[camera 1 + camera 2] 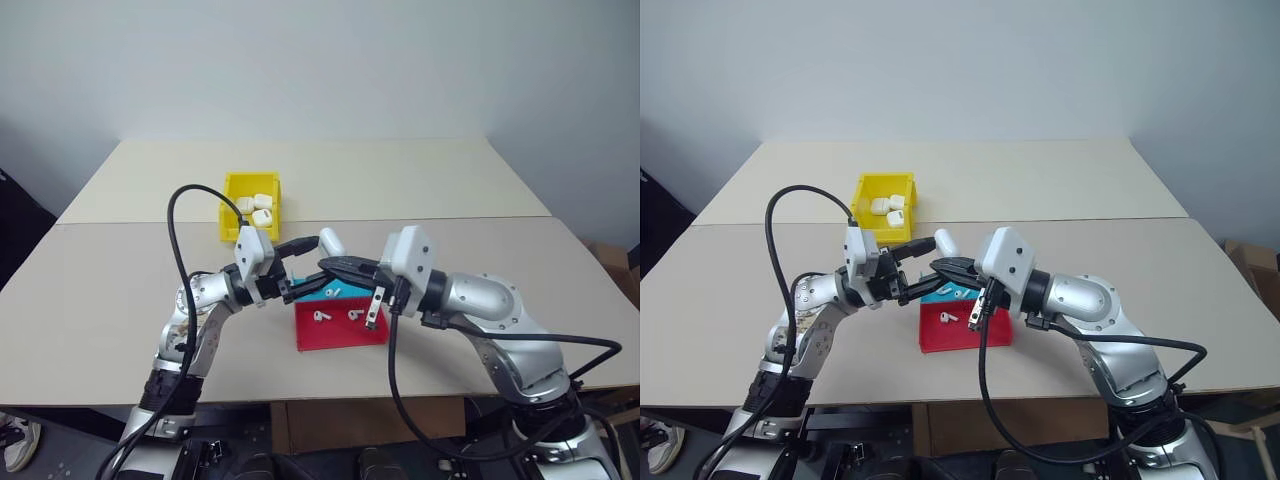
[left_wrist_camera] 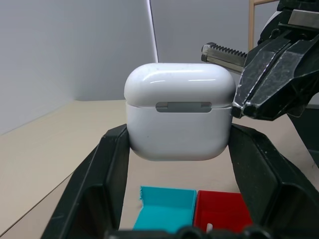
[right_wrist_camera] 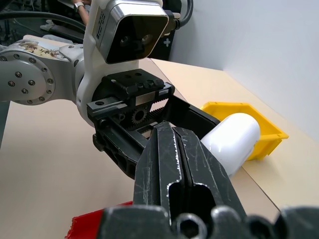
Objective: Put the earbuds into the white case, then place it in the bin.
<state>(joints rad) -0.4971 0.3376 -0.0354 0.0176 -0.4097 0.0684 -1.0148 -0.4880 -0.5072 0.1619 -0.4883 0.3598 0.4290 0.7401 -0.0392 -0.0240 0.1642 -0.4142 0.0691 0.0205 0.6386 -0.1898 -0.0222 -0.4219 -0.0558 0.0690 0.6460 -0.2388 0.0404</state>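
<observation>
Over the red-and-blue tray (image 1: 340, 335), up in the air, holding the white case (image 2: 179, 112) with the left tool (image 1: 315, 262). Pinching it from both sides, one black finger on each side wall. Pointing the case's long way up and a bit away, toward the bin (image 1: 229, 222), with the round lid end on top. Showing the lid shut, with the little hinge bar facing the left wrist.

Holding the right tool (image 1: 335, 266) pressed together, with nothing in it. Poking its tip in from the right, just beside the case, near the lid line. Not being able to tell if touching or a tiny bit apart. Sitting just to the left of that tip, then, the case. Being the nearer free one, the right tool, since the left one is busy holding. Most likely needing to carry the case to the yellow bin next, with the left tool.

Counting now:
- one case in the left tool
- three more cases (image 1: 262, 216) lying in the yellow bin, farther back on the desk (image 1: 100, 300)
- four earbuds (image 1: 321, 315) waiting in the tray below, two in the red part and two in the blue part
- one bin, one tray, two tools
</observation>
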